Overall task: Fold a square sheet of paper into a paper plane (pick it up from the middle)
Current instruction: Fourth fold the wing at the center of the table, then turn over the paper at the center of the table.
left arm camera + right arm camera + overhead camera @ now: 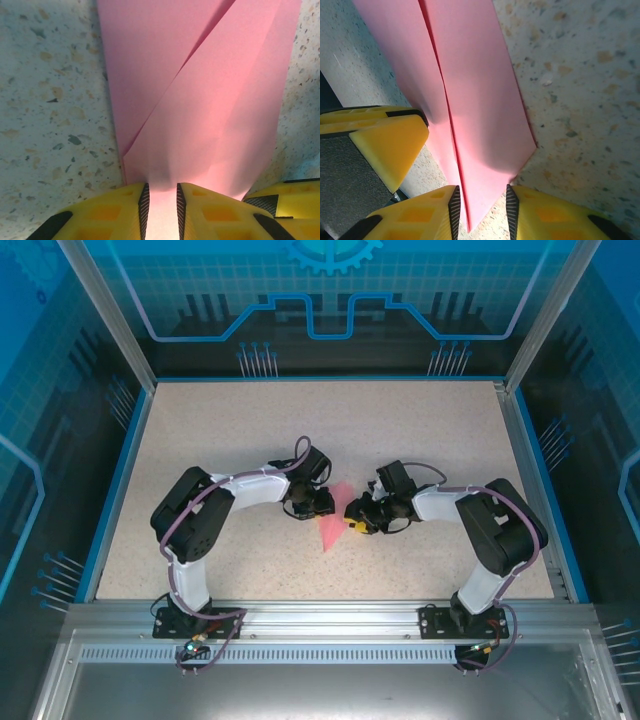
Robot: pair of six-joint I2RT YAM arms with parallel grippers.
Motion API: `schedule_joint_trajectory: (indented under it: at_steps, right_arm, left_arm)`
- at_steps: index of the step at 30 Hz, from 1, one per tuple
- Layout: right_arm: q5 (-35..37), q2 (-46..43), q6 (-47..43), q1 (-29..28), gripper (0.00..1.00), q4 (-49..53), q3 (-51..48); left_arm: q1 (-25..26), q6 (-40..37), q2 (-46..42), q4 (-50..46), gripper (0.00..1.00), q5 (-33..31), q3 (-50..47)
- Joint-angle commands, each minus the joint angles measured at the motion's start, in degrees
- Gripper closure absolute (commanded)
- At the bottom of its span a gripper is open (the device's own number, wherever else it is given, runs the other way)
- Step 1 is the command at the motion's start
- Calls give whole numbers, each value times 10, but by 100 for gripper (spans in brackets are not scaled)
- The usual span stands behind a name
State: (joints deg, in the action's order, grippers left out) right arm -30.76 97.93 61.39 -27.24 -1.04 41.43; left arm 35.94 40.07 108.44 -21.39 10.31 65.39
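No legible text, label, brand or number anywhere.

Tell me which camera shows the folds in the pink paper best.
Left wrist: the pink paper sits close up, its overlapping diagonal folds plain. Right wrist gives a narrower stretch with one long crease; top external, a small pink wedge.

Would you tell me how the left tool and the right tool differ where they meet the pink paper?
The left tool has its jaws narrowly apart, pink paper filling the gap; the right tool has them wider, with the paper's tapered corner and table between. The left tool meets a broad stretch of paper, the right tool a pointed corner. Both are yellow.
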Motion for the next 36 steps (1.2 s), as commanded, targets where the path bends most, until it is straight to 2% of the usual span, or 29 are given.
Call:
schedule_joint_trajectory:
  at_steps: [1, 11, 17, 20, 23, 36]
  right_arm:
    - [9, 43, 11, -19, 68, -12, -5]
    - [11, 40, 5, -22, 67, -46, 21]
    - [39, 10, -40, -21, 67, 8, 42]
    - [102, -9, -84, -21, 66, 100, 65]
    - [138, -25, -107, -17, 65, 136, 69]
    - [127, 13, -125, -14, 64, 111, 81]
  left_arm:
    - [3, -11, 19, -25, 75, 2, 7]
    - [6, -3, 11, -17, 75, 1, -1]
    - [6, 1, 3, -18, 76, -8, -7]
    - [6, 3, 1, -18, 76, -10, -8]
    - [5, 4, 0, -13, 76, -8, -10]
    - [6, 7, -2, -11, 76, -6, -11]
